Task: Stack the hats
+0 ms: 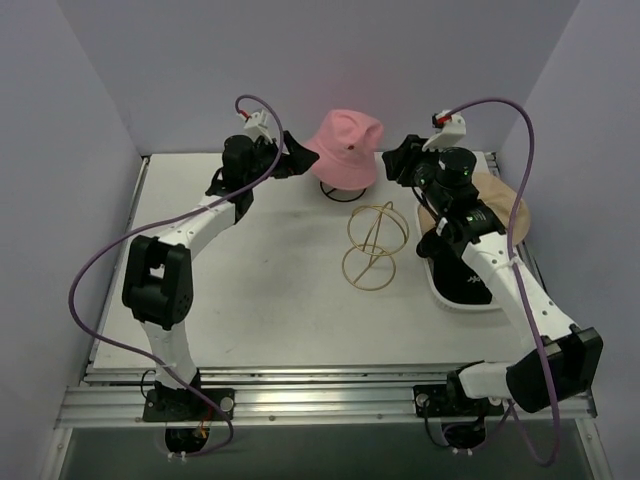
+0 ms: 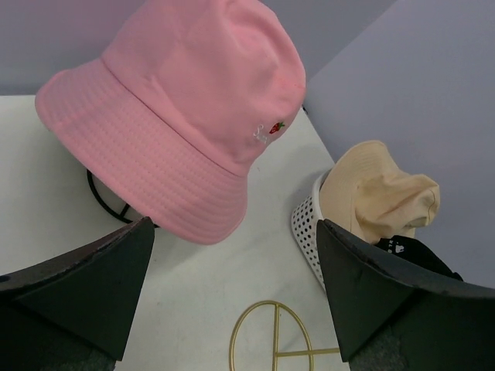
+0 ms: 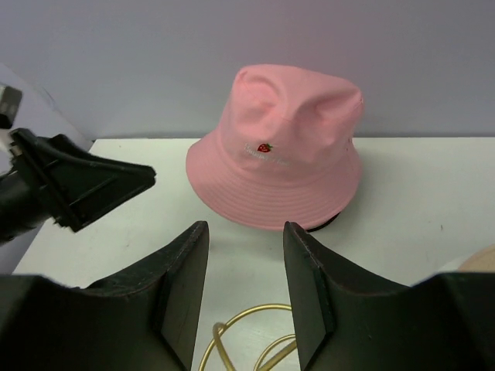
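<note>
The pink bucket hat (image 1: pixel 345 148) sits on a black wire frame (image 1: pixel 345 191) at the back middle. It also shows in the left wrist view (image 2: pixel 178 116) and the right wrist view (image 3: pixel 278 147). My left gripper (image 1: pixel 298 157) is open and empty just left of the hat, short of its brim (image 2: pixel 236 286). My right gripper (image 1: pixel 393 163) is open and empty just right of the hat (image 3: pixel 246 239). The tan bucket hat (image 1: pixel 500 205) and the black cap (image 1: pixel 462 278) lie in the white tray (image 1: pixel 440 290) at the right. The dark green hat is out of view.
An empty gold wire frame (image 1: pixel 375 245) stands mid-table, in front of the pink hat and below both grippers (image 2: pixel 271 340) (image 3: pixel 247 340). Purple walls close in the back and both sides. The right arm reaches over the tray.
</note>
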{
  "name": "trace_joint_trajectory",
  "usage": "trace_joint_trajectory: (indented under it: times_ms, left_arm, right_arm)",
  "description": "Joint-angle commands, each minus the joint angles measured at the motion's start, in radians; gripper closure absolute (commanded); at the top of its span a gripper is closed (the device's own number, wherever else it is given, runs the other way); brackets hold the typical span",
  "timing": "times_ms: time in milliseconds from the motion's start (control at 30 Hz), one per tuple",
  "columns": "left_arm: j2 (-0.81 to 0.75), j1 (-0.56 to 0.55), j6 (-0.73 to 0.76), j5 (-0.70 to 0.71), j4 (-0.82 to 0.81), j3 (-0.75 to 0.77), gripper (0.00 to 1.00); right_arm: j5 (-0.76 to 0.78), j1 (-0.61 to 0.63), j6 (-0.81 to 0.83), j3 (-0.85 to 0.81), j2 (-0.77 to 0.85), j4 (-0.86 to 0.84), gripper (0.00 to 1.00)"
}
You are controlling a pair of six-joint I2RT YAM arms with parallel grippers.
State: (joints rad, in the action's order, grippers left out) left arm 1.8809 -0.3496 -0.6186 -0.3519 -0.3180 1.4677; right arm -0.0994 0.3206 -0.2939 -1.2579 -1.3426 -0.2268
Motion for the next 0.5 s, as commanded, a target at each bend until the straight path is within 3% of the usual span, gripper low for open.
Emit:
trace_joint_trajectory:
  times_ms: [0,467]
  left_arm:
    - [0.067,0.015,-0.02,-0.032,-0.066,0.083,0.05]
    - [0.225,0.047,-0.104,-0.053,-0.113,0.177,0.07]
  right_arm:
    - [0.023,0.011,-0.051,0.029,0.121,-0.04,0.6]
    - [-0.022,0.049,-0.111,0.08,0.319,0.05,0.61]
